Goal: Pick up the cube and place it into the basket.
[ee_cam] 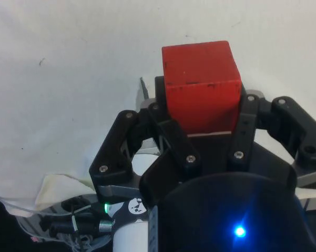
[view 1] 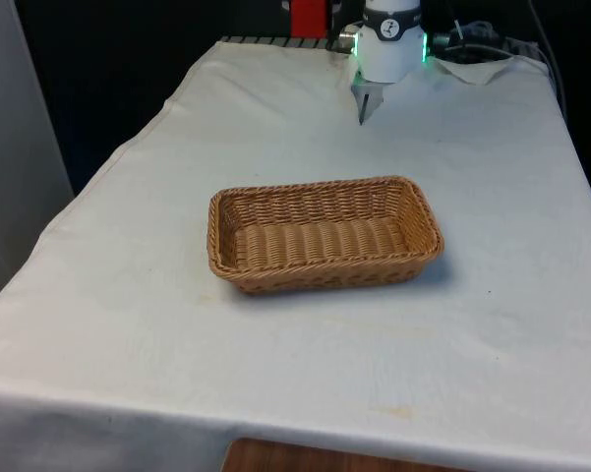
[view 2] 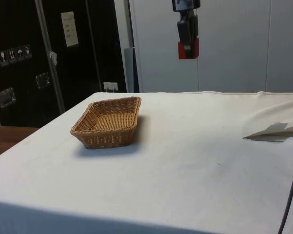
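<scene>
A red cube (view 2: 188, 49) hangs high above the white-clothed table, with my gripper (view 2: 188, 48) shut on it. In the wrist view the black fingers (ee_cam: 171, 126) press on two opposite sides of the cube (ee_cam: 201, 79), and bare cloth lies far below it. The cube (view 1: 308, 18) also shows red at the table's far end in the front view. A rectangular wicker basket (view 1: 325, 273) stands mid-table with nothing in it. In the side view the basket (view 2: 107, 139) sits well to the left of the gripper and much lower.
A rumpled fold of cloth (view 2: 275, 131) lies at the robot's end of the table. A dark cable (view 2: 290, 195) runs down the cloth at the side view's right edge. Open cloth surrounds the basket on all sides.
</scene>
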Motion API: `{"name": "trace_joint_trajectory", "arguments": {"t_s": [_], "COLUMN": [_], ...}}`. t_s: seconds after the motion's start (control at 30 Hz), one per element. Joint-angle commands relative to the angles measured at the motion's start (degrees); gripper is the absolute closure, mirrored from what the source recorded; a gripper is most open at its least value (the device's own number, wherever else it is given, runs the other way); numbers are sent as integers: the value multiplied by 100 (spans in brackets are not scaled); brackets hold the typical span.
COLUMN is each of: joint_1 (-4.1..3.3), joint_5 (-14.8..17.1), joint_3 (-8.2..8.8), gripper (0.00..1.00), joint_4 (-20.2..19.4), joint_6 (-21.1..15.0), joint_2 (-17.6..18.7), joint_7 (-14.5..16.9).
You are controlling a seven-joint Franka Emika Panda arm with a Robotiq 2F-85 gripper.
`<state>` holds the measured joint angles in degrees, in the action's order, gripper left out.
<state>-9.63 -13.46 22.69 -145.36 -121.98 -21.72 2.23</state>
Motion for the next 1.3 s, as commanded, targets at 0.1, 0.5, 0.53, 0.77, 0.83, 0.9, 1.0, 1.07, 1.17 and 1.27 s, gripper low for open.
{"name": "trace_joint_trajectory", "arguments": {"t_s": [0.1,0.5,0.53,0.77,0.83,0.9,1.0,1.07,1.17,1.27], "joint_1": [-6,-86,-57,-115,-86,-120,-126,-138,-120,-132], "joint_5": [-6,120,86,201,166,241,264,292,269,367], "joint_3": [-11,-126,-138,-223,-229,-252,-281,-298,-315,-321], "gripper": [100,100,100,100,100,100,100,100,100,100], "joint_4": [6,344,321,613,590,722,837,951,991,1140], "joint_6": [0,23,0,29,0,29,29,23,0,-17], "joint_2": [6,395,378,699,682,825,945,1066,1117,1289], "joint_7": [-29,80,63,155,138,189,218,252,246,327]}}
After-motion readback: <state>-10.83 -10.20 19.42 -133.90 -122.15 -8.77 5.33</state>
